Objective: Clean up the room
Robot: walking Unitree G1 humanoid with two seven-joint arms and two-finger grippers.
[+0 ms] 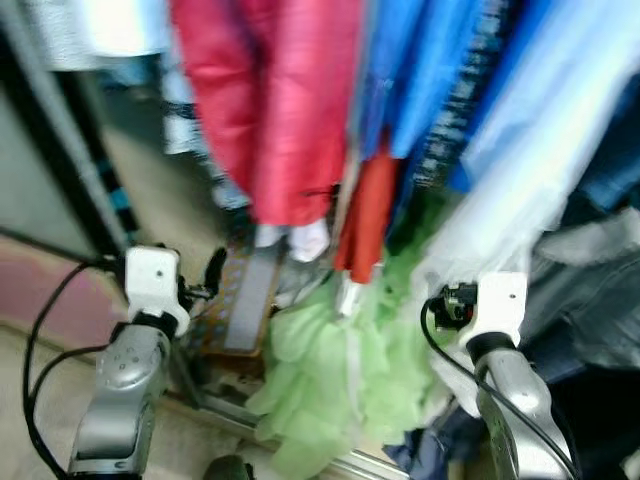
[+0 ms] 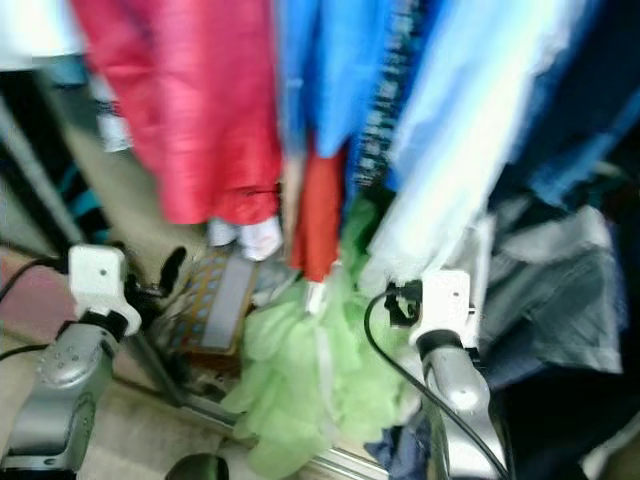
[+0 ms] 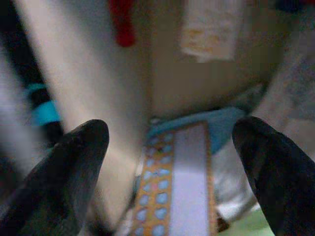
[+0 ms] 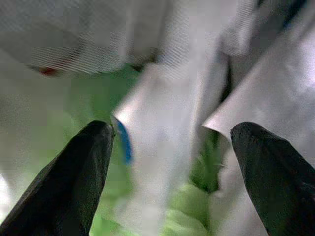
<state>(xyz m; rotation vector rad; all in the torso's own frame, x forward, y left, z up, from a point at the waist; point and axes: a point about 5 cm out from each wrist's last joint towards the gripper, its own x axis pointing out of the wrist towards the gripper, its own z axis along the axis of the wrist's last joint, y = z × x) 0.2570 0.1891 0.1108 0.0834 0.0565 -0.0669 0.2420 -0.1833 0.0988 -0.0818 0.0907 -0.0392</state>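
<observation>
A soft green garment point(image 1: 330, 370) lies slumped on the floor beneath the hanging clothes point(image 1: 290, 100), between both arms; light and floppy, best pinched at a bunched fold. Left claw point(image 3: 170, 162) and right claw point(image 4: 172, 162) both gape apart, empty.

Blurry closet w/ beige floor point(image 1: 30, 400), dim.

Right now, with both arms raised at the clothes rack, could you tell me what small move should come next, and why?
Probably ease the left gripper forward and down toward the patterned box under the red garment. Its fingers are open with the box between them but not touching. The right gripper, also open, faces only pale hanging cloth.
</observation>
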